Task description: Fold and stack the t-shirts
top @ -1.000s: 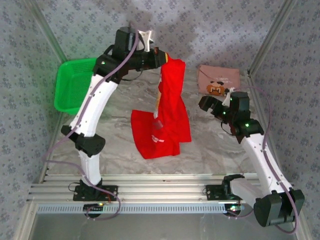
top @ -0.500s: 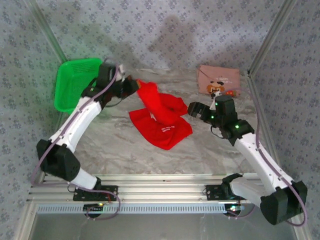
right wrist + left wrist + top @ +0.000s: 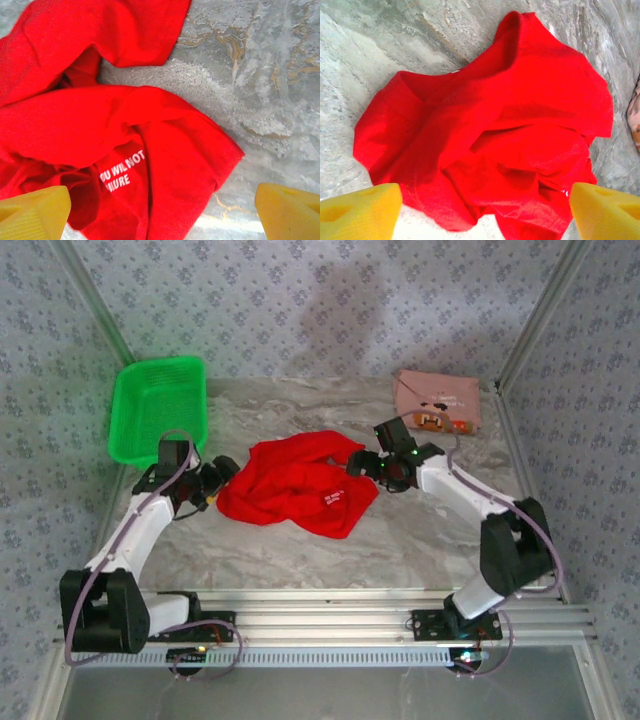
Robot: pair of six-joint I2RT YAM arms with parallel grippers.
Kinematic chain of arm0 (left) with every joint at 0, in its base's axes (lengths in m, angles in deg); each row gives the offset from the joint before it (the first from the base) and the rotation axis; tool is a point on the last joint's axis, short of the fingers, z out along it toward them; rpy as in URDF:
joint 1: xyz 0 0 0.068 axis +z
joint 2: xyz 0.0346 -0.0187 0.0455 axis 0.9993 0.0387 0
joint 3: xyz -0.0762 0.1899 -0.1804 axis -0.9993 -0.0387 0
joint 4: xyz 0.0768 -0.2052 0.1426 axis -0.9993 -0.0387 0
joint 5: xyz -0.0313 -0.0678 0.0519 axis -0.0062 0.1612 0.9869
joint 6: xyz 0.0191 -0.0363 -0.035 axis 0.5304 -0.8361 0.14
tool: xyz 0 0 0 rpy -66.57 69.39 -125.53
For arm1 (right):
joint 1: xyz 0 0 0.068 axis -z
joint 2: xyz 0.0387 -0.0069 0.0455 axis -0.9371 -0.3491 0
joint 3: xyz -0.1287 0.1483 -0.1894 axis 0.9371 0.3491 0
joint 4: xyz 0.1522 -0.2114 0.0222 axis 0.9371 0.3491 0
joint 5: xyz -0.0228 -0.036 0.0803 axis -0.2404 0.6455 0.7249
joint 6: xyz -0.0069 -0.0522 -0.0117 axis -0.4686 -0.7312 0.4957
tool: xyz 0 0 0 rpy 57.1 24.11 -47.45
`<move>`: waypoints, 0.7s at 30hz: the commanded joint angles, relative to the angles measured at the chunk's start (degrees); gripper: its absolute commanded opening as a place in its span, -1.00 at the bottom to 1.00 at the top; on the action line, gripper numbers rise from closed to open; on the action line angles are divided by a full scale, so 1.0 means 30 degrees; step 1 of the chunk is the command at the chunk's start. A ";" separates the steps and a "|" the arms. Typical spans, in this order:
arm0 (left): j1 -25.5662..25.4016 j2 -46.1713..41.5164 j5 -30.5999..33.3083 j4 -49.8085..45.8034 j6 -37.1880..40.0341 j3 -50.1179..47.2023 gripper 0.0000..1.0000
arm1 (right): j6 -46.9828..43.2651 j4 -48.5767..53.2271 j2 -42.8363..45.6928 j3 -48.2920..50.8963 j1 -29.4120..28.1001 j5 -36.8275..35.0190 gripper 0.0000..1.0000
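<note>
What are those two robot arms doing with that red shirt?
They are working on folding t-shirts. The red shirt lies crumpled on the table, not folded yet. The left pincer and right pincer are both open, one at each side of it. A pink shirt sits folded at the back.

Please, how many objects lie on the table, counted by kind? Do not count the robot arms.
T-shirts: 2, a red t-shirt crumpled in the middle and a pink t-shirt folded at the far right.
Baskets: 1, a green basket at the far left.
Total: 3.
</note>
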 commanded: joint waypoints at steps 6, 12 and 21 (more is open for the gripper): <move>-0.3369 -0.0258 -0.0534 -0.4538 0.1190 0.1951 0.81 | -0.1569 0.2122 -0.5419 -0.4327 0.0216 0.1330 0.80; -0.4484 0.2494 0.0017 -0.3507 0.0675 0.0873 0.79 | -0.1687 0.3305 -0.9026 -0.6612 0.0335 0.1445 0.58; -0.4202 0.6854 0.2279 -0.2038 -0.0142 0.1172 0.55 | -0.0335 0.3114 -1.0190 -0.6986 0.0279 0.0461 -0.17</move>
